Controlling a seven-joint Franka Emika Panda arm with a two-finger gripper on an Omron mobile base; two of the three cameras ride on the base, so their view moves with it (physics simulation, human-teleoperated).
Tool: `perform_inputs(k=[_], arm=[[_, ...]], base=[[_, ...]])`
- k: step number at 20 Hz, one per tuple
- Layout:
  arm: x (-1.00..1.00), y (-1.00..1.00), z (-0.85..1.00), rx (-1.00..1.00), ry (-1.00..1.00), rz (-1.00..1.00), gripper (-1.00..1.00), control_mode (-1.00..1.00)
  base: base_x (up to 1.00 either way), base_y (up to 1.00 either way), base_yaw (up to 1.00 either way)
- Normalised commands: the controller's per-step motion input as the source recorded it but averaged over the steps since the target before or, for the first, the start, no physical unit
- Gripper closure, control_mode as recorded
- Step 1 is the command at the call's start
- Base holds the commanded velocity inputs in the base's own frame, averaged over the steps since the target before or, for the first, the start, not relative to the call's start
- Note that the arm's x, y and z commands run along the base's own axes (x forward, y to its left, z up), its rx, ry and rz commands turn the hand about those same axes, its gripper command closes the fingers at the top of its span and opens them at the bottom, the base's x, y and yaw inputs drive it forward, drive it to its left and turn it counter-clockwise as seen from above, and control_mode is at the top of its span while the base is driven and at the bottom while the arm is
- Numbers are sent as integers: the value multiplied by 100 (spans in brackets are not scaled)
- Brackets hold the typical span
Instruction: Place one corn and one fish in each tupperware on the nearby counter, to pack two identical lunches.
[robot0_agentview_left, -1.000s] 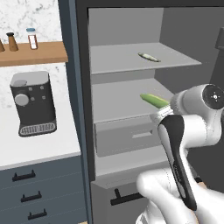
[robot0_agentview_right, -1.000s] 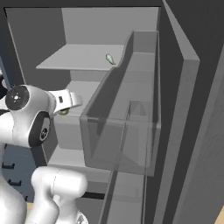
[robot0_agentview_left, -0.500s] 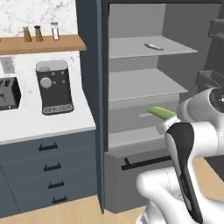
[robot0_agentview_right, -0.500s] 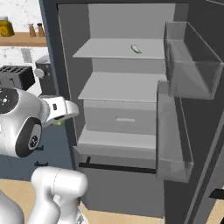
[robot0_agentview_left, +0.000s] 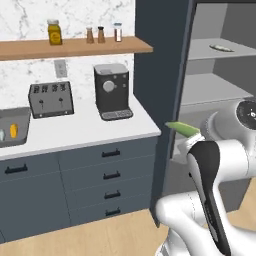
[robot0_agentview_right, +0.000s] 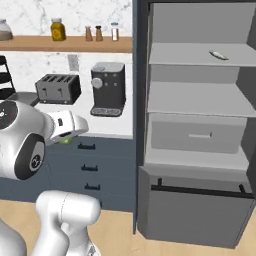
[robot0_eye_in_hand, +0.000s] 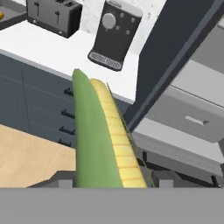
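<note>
— Looking at the containers first: what is in them?

— One grey tupperware (robot0_agentview_left: 11, 135) sits on the white counter (robot0_agentview_left: 85, 131), far off to the side of the jaws and cut by the picture's edge. It holds a yellow cob (robot0_agentview_left: 13, 131) and a pale thing beside it, too small and too clipped to name. Its corner also shows in the hand view (robot0_eye_in_hand: 8, 16), with a sliver of yellow inside.

— And the gripper?

— The gripper (robot0_eye_in_hand: 109, 177) is clenched on the green-husked corn (robot0_eye_in_hand: 101, 140), which runs straight out from between the jaws, its yellow kernels showing along one side. The finger tips themselves are hidden under the cob. From the left base camera the green tip (robot0_agentview_left: 181, 129) pokes past the wrist; from the right only a bit of green (robot0_agentview_right: 65, 141) peeks below the hand.

— How many of each?

— Two cobs, counting the held one. One fish (robot0_agentview_right: 218, 55) lies on the top shelf of the open cabinet (robot0_agentview_right: 197, 98), high above the jaws. One toaster (robot0_agentview_left: 50, 98) and one coffee machine (robot0_agentview_left: 112, 91) stand on the counter.
</note>
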Motion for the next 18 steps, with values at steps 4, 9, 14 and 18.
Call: perform_inputs(k=[4,9,14,18], arm=[[0,0,0,0,0,0,100,100],[0,0,0,0,0,0,100,100],[0,0,0,0,0,0,100,100],[0,0,0,0,0,0,100,100]], base=[[25,100,0],[26,100,0],[30,100,0],[37,100,0]])
